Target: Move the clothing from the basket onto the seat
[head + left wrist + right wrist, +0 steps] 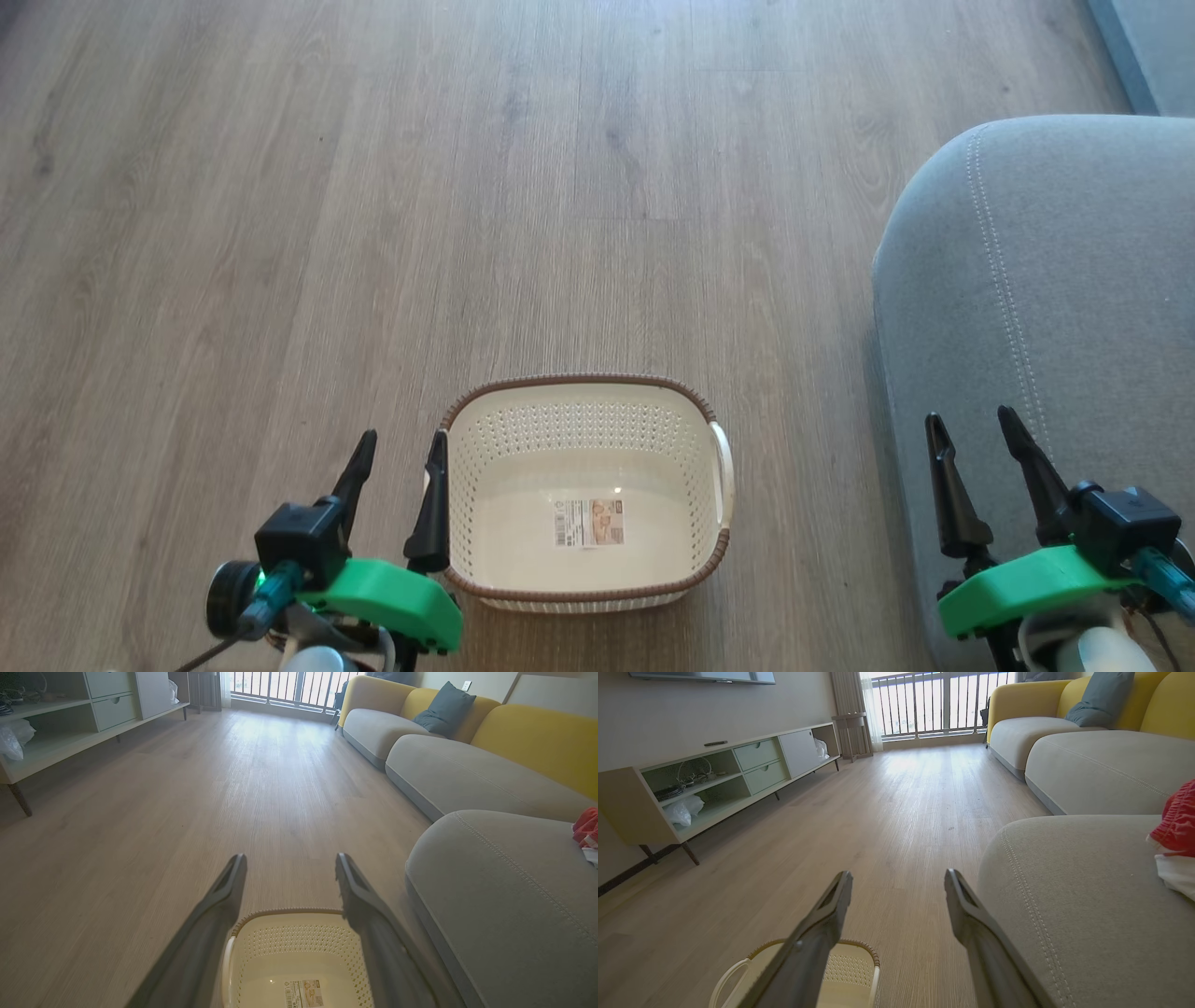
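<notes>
- The left gripper (403,436) stands wide open and holds nothing. Its dark fingers point away from the robot.
- In the head view its inner finger (431,509) lies over the left rim of the basket (579,381). I cannot tell whether it touches the rim or hangs above it.
- The right gripper (969,415) is also spread wide with nothing between its fingers. In the head view it lies over the near part of the seat (1055,261), by the seat's left edge.
- The basket stands upright on the wood floor (373,187), just left of the seat and apart from it. Its long side faces the robot.
- The inside of the basket is in plain sight. A paper label (589,523) lies flat in the middle of its bottom, and a white handle (721,467) shows on its right side.
- The clothing (1178,823) lies on top of the seat, well in from the rounded corner and the double stitch line. It is a red bunch with white cloth under it.
- The right edge of both wrist views cuts the clothing off, so how far it spreads cannot be told.
- Beyond the seat, in the wrist views, more grey cushions run along the floor's right side. They have yellow backs, and a grey-blue pillow (1099,697) rests against one.
- A low open cabinet (714,779) stands along the floor's left side.
</notes>
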{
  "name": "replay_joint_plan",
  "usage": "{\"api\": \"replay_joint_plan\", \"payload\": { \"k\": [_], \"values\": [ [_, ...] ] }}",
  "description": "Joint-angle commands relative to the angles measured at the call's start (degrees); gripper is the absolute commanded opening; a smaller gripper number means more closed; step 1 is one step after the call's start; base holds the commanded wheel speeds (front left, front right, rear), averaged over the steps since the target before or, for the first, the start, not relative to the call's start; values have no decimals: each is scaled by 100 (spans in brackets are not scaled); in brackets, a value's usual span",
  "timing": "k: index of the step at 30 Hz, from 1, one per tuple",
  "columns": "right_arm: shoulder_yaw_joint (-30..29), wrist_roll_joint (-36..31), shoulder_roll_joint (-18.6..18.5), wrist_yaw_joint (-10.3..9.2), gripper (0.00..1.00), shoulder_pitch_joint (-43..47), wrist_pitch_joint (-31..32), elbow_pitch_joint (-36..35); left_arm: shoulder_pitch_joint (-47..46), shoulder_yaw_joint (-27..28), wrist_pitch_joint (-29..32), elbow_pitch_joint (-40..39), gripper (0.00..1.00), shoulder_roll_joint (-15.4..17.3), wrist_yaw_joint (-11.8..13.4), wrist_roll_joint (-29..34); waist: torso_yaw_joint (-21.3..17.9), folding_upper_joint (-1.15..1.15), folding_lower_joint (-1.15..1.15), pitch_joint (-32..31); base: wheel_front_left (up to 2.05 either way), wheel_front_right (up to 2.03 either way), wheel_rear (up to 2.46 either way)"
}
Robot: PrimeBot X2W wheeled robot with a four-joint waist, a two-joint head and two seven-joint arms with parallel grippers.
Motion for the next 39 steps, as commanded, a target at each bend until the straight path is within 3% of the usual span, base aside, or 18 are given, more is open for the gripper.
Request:
{"api": "replay_joint_plan", "payload": {
  "k": [1,10,11,16,39],
  "values": [
    [82,-26,-25,-2,100,-270,-37,-152,-186,187,-28,-196,100,-1,-11,-32,-4,0,0,-4,0,0,0],
    [84,-50,-30,-2,100,-270,-37,-147,-190,193,-28,-168,100,-1,-52,-137,-26,0,0,-18,0,0,0],
    [0,0,0,0,0,0,0,10,0,3,0,3,0,0,-51,-124,-26,0,0,-18,0,0,0],
    [63,4,5,0,0,144,10,445,185,-7,3,427,0,0,-50,-144,-29,0,0,-20,0,0,0],
    [-56,1448,73,0,0,-44,387,449,44,255,313,427,0,72,-264,-1608,-104,0,0,-52,0,0,0]
  ]
}}
